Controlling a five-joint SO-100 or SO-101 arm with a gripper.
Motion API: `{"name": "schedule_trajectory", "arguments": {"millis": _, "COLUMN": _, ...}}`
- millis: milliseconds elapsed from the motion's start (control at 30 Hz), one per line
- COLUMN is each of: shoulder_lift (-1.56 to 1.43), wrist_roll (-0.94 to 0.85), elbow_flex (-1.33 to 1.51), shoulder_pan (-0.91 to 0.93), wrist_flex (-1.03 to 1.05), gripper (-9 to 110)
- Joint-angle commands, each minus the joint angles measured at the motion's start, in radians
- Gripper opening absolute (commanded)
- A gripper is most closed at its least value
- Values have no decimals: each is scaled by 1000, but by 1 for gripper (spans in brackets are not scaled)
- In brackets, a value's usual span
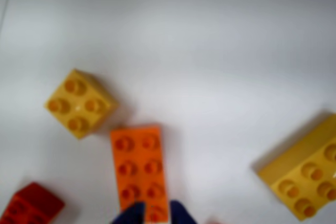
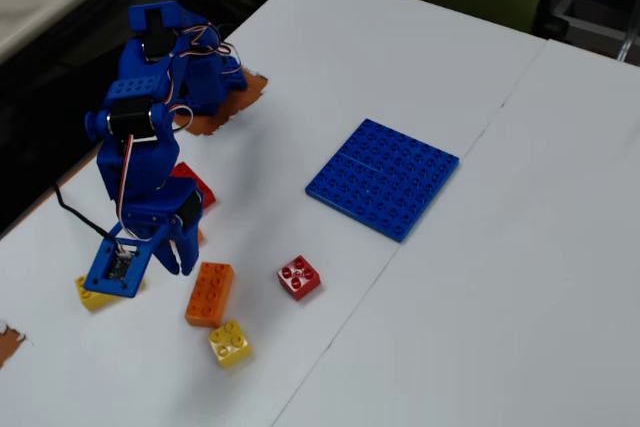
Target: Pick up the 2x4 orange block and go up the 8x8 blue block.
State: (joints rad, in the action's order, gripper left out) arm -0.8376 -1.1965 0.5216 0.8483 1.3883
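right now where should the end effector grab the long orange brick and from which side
Probably across the two long sides of the 2x4 orange block, coming straight down from above. It lies flat, studs up, with bare table along both long sides. In the wrist view the end effector is nearly shut above its near end; gripping nearer the middle would likely balance it better.

I can read no text, label, brand mark or number in either view. The bricks and the baseplate show only plain studs, the wrist view is too blurred for any moulded lettering, and the small board on the arm is too small to read.
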Motion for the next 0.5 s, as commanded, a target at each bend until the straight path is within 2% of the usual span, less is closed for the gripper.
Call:
{"name": "schedule_trajectory", "arguments": {"millis": 0, "shoulder_lift": -6, "wrist_roll": 0, "elbow_flex": -58, "shoulder_pan": -5, "wrist_flex": -5, "gripper": 11}}
{"name": "schedule_trajectory", "arguments": {"millis": 467, "shoulder_lift": 138, "wrist_roll": -40, "elbow_flex": -115, "shoulder_pan": 18, "wrist_flex": -11, "gripper": 23}}
